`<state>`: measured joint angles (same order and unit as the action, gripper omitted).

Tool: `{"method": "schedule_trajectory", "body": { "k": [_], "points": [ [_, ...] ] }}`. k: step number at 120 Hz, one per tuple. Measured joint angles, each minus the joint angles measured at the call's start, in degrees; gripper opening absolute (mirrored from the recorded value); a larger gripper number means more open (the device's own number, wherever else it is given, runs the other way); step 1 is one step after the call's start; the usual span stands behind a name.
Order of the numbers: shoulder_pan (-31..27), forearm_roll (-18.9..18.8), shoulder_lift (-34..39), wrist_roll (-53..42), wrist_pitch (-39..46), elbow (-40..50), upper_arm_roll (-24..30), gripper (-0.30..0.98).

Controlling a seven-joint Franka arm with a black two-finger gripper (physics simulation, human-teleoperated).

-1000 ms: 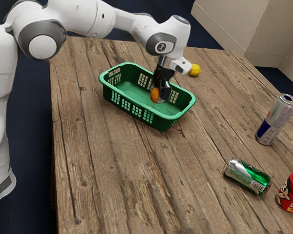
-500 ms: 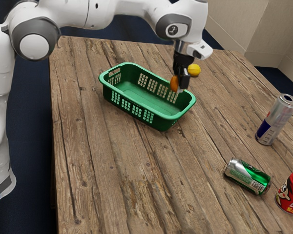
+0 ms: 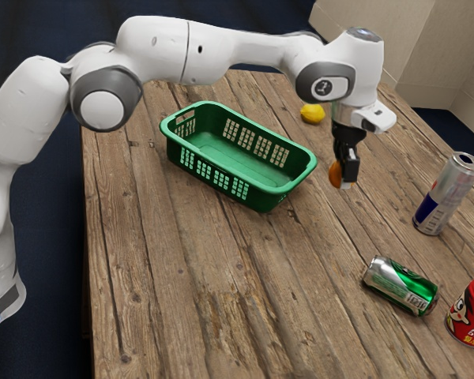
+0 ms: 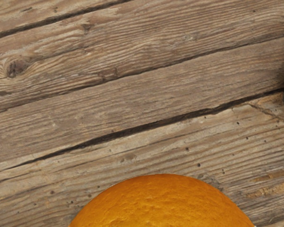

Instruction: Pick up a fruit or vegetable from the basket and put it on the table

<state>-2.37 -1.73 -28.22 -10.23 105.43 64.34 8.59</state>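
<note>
An orange (image 3: 334, 174) was gripped between the fingers of the black gripper (image 3: 344, 181), which was closed on it and pointed downward. The fruit was held outside the green plastic basket (image 3: 280, 189), past its end on the exterior view's right, and one finger was seen against the side of the orange turned from the basket. From that angle the orange seemed to be held above the wooden table (image 3: 197, 308), though the gap beneath it could not be judged well. In the wrist view the rounded, dimpled top of the orange was seen close under the hand, with grained planks and dark seams beyond it.

The white arm (image 3: 245, 49) was stretched in from the exterior view's left, bent down at the wrist over the table. The basket was set upright on the wood, its sides pierced with rows of small square openings. A yellow lemon (image 3: 313, 114) was seen lying on the table, apart from the basket and farther from the camera than the orange. Toward the exterior view's right, a silver-and-blue drink can (image 3: 447, 194) was stood on end. Nearer the camera, a green-and-silver can (image 3: 400, 286) was laid on its side, with a red cartoon-printed can (image 3: 471, 313) placed upright near it.
</note>
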Motion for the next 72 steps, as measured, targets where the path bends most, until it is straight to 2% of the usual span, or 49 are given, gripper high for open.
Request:
{"method": "schedule_trajectory", "body": {
  "k": [42,53,72],
  "points": [
    [0.0,-0.4,-4.2,0.5,3.3,-0.7,0.4,0.19],
    [0.0,0.8,-4.2,0.2,4.0,-0.3,0.3,0.44],
    [0.0,2.4,-4.3,-0.3,4.4,-0.2,0.2,0.61]
  ]
}}
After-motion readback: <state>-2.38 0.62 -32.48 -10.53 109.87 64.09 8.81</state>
